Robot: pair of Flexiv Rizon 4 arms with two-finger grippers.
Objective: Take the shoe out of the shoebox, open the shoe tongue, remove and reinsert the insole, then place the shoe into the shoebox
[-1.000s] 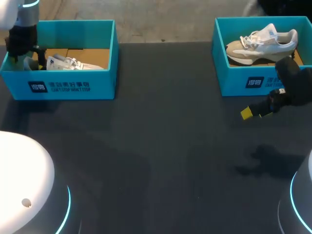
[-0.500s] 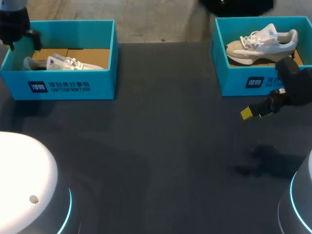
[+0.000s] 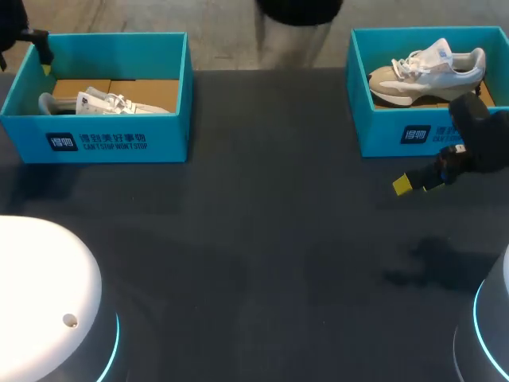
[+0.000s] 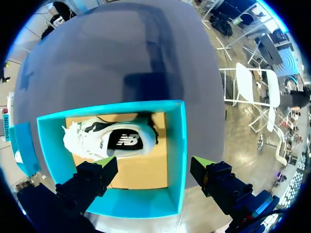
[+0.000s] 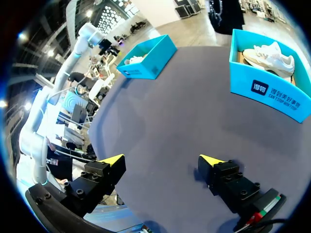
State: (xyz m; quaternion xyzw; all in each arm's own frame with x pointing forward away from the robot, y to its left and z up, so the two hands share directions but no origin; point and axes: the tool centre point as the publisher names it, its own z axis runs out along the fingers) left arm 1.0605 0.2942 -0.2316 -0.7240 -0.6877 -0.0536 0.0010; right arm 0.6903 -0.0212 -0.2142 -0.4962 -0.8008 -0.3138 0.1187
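A white shoe (image 3: 103, 102) lies in the teal shoebox (image 3: 111, 142) at the table's far left. My left gripper (image 4: 154, 167) hangs open above that box's far-left corner, and the white shoe (image 4: 109, 141) shows below, ahead of its fingers. A beige and white shoe (image 3: 425, 70) lies in a second teal shoebox (image 3: 413, 135) at the far right. In front of that box my right gripper (image 3: 413, 185) hovers open over the table with nothing in it. Seen from the right wrist, its fingertips (image 5: 114, 160) stand wide apart over bare table.
The dark tabletop (image 3: 262, 239) stretches between the two boxes and toward the front. The right wrist view shows both boxes ahead of the gripper, the right one (image 5: 272, 92) near and the left one (image 5: 146, 60) far off.
My left gripper has drawn up and back from inside the left shoebox to its far-left corner. The right arm has kept still.
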